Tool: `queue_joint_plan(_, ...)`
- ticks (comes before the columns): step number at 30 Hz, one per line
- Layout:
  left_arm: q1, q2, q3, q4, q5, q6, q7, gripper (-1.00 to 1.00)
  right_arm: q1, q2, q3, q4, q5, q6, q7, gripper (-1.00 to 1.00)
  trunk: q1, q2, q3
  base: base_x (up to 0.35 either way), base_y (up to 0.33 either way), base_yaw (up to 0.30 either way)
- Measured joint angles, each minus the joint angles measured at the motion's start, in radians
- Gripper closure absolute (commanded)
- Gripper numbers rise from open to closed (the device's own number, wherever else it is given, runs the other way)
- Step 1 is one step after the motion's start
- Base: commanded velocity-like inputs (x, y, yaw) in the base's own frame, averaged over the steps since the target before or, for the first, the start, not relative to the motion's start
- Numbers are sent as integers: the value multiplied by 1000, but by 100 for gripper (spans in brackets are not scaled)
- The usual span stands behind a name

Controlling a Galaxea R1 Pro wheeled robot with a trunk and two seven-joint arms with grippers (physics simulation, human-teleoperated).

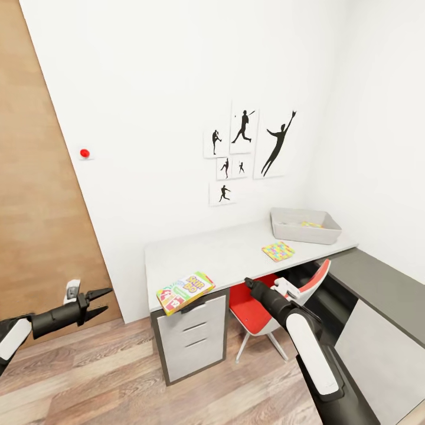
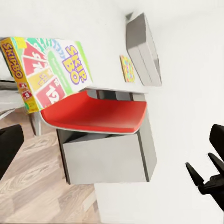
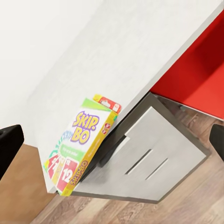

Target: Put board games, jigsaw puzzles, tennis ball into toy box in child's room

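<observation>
Pale grey-white desk top (image 1: 224,251): orange-green "Skip-Bo" game box (image 1: 185,291) at near corner, overhanging the edge. Thin multicolour puzzle square (image 1: 278,251) mid-desk, near the shallow pale grey toy box (image 1: 304,226), which holds another colourful flat piece. Left gripper (image 1: 100,301): fingers spread, empty, over wood floor. Right gripper (image 1: 250,285): fingers spread, empty, above red chair (image 1: 260,307).

A matt, faintly mottled grey-white table (image 1: 224,254) over wood-plank floor (image 1: 118,378) with a soft sheen; glossy printed card covers the Skip-Bo box (image 1: 185,291); a smooth red plastic-looking chair (image 1: 260,307); a matt grey toy box (image 1: 304,226); matt black grippers (image 1: 97,302).
</observation>
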Motion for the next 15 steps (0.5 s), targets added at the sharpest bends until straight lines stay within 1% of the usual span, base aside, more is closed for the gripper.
queue_joint_plan(4,-4,0,0,52,-2,23,1,-100,0,-2,0,-4,0,0,0,-100,0,0,0,0,0,0)
queue_joint_plan(11,-5,0,-9,78,-3,33,3,-100,0,-3,0,-9,1,2,4,-100,0,0,0,0,0,0)
queue_joint_plan(15,-5,0,-13,103,-3,35,19,-100,0,-4,0,-12,2,4,26,-100,0,0,0,0,0,0)
